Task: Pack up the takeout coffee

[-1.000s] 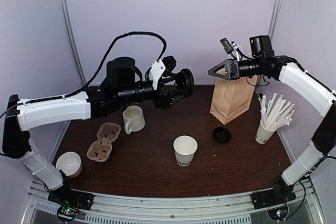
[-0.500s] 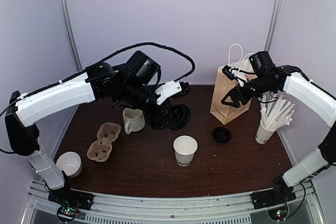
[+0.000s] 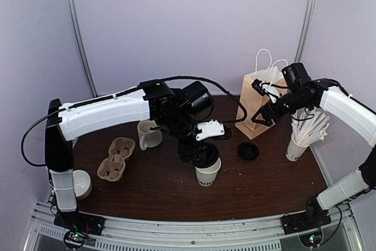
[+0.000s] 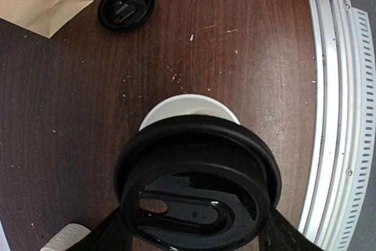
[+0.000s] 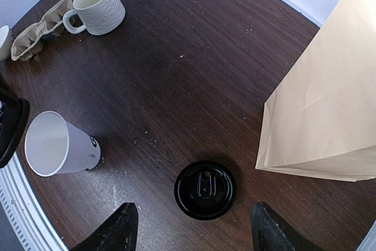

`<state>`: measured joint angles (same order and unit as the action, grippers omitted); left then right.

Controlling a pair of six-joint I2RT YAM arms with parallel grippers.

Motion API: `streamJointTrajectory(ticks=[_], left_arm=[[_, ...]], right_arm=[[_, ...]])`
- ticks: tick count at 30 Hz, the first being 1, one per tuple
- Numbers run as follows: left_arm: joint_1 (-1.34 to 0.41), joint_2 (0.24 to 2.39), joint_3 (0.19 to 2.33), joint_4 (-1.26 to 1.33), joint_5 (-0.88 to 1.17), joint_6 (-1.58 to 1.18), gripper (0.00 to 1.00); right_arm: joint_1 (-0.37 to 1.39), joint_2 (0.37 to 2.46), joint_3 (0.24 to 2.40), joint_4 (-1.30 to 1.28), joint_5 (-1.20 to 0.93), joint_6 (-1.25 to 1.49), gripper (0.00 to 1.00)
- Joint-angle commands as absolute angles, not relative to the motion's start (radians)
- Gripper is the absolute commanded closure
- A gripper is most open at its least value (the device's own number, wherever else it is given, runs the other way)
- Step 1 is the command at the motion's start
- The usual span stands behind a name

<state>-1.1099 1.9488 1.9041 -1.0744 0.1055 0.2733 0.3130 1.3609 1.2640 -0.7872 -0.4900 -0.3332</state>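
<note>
The takeout coffee cup (image 3: 207, 176), white paper with dark letters, stands open near the table's front centre, and its rim (image 4: 188, 105) peeks out beyond a black lid (image 4: 197, 183). My left gripper (image 4: 194, 230) is shut on that lid and holds it tilted just over the cup (image 5: 59, 145). Whether the lid touches the rim I cannot tell. A second black lid (image 5: 205, 190) lies on the table. My right gripper (image 5: 194, 230) hangs open above it, with nothing between its fingers (image 5: 114, 227).
A brown paper bag (image 3: 258, 105) with white handles stands at the back right. A white cup of straws (image 3: 296, 145) is at the far right. A cream mug (image 3: 148, 134), a cardboard cup carrier (image 3: 116, 158) and a white bowl (image 3: 79, 183) sit on the left.
My left arm has swung down and toward the front, carrying the black lid to just over the cup. My right gripper has dropped from the bag's top to in front of it.
</note>
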Motion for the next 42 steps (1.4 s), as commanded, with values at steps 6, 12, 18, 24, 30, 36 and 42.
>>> streamJointTrajectory(ticks=[6, 12, 18, 24, 30, 36, 42], left_arm=[[-1.116, 2.050, 2.010, -1.137, 0.041, 0.314, 0.27], [-1.116, 2.085, 2.039, -1.141, 0.042, 0.326, 0.27], [-1.117, 2.113, 2.059, -1.143, 0.047, 0.334, 0.27], [-1.117, 2.156, 2.099, -1.175, 0.051, 0.342, 0.27], [-1.126, 2.165, 2.101, -1.184, 0.068, 0.347, 0.27], [-1.131, 2.172, 2.123, -1.208, 0.062, 0.351, 0.27], [-1.146, 2.158, 2.179, -1.246, 0.040, 0.357, 0.27]], right_arm=[[0.304, 1.345, 1.258, -0.762, -0.509, -0.330, 0.31], [0.302, 1.347, 1.259, -0.761, -0.520, -0.324, 0.31], [0.298, 1.347, 1.254, -0.758, -0.523, -0.324, 0.31], [0.295, 1.350, 1.252, -0.755, -0.528, -0.321, 0.31], [0.292, 1.354, 1.250, -0.754, -0.535, -0.319, 0.31], [0.291, 1.359, 1.253, -0.754, -0.544, -0.315, 0.31], [0.290, 1.361, 1.252, -0.753, -0.547, -0.313, 0.31]])
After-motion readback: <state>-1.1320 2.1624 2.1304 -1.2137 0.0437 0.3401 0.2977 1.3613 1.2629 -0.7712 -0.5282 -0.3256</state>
